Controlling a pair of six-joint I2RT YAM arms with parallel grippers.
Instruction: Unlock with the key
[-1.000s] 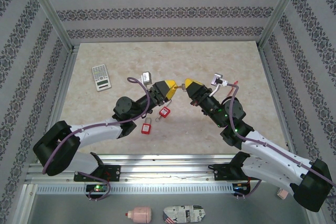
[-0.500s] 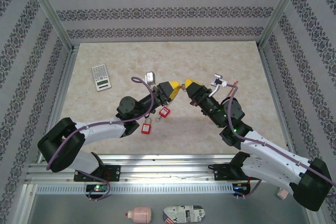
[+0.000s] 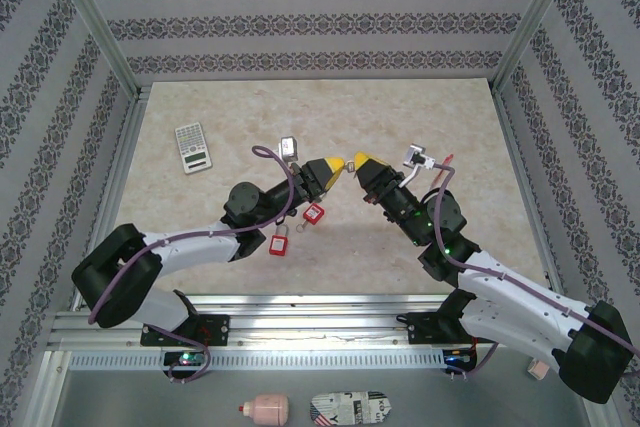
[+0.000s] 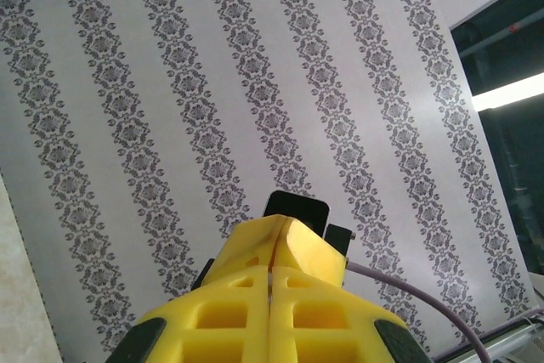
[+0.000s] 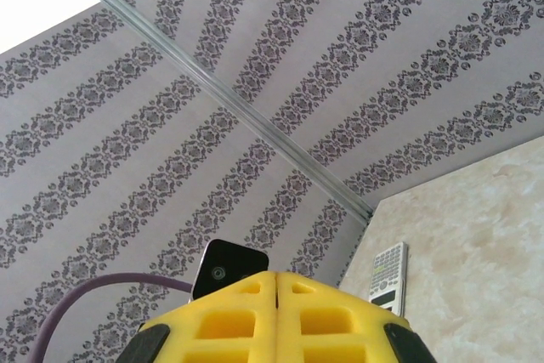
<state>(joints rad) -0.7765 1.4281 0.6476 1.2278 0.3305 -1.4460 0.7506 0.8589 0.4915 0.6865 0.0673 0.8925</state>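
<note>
Top view, change: the left pincer (image 3: 336,164) has reached further toward the right pincer (image 3: 360,159) and drawn its yellow fingers together. A second ago they stood apart. The right pincer has barely shifted.
Top view, left pincer: closed, raised above the table (image 3: 230,107), tip aimed at the right pincer's tip with a small gap between them.
Top view, right pincer: closed, tip facing the left pincer's.
Top view, key: small and grey, between the two yellow tips, and it looks held.
Top view, first red padlock (image 3: 314,213): lies on the table just on the near side of the left pincer. Small red body, with a thin grey shackle at its near-left end.
Top view, second red padlock (image 3: 280,243): lies nearer the bases, beside the left forearm, apart from the first. Same red body.
Top view, calculator (image 3: 192,147): well off to the left of the left pincer.

Left wrist, left pincer (image 4: 272,235): both yellow fingers are pressed flat together along a thin seam.
Left wrist, ahead: a yellow finger of the right pincer (image 4: 313,252) and a black camera housing (image 4: 296,206) sit just beyond the tip, against the patterned wall (image 4: 170,82).

Right wrist, right pincer (image 5: 276,282): yellow fingers meet with no gap.
Right wrist, ahead: a black camera (image 5: 228,269) with a purple cable (image 5: 85,291) sits just past the tip, and the calculator (image 5: 387,274) lies beyond to the right.
</note>
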